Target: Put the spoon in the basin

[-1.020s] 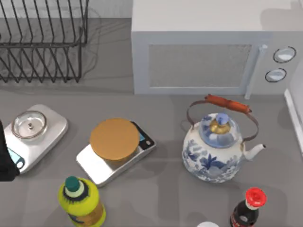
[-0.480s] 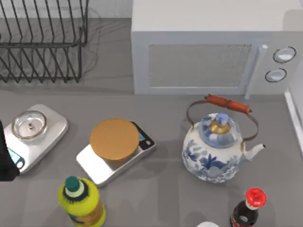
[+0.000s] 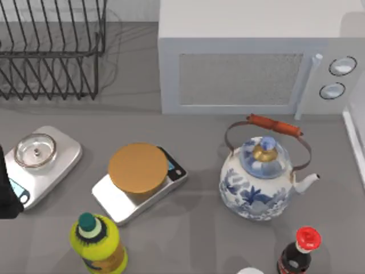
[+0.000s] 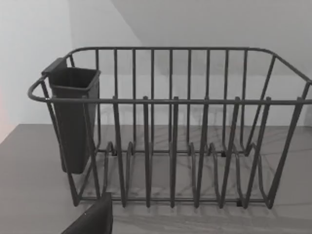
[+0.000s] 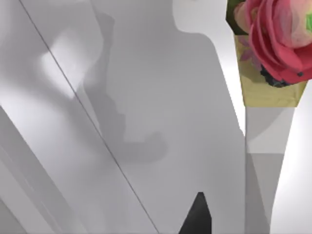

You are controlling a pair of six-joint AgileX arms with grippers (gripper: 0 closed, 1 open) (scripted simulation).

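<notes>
**A:** Opening step, by my read; nothing is gripped and the search is on. Your left gripper (image 4: 91,220) sits at the table's nine o'clock edge, facing the dish rack (image 4: 170,136); whether that pincer is released or clenched, I cannot tell.

**B:** And the right one?

**A:** Your right gripper (image 5: 196,217) hangs before a pale wall with a pink flower (image 5: 275,39) beside it; released or clenched, again I cannot tell.

**B:** Where's the spoon, then?

**A:** I cannot place it, nor the basin. From above you have the rack at eleven o'clock; the microwave (image 3: 239,57) at one; the blue-and-white teapot (image 3: 259,185) at four; a scale with an orange disc (image 3: 138,167) near the centre, leaning to seven; a second scale with a glass lid (image 3: 35,151) at nine; a yellow bottle (image 3: 98,245) at seven; a red-capped bottle (image 3: 299,254) at five.

**B:** So what does the next move call for?

**A:** Find the spoon first. The dark cup (image 4: 73,117) hanging on the rack's corner is a fair guess for a spoon, but only a guess. Once you spot it, send the nearer arm over, come down with the pincer spread, and take the handle; then you need the basin's place before any carry.
</notes>
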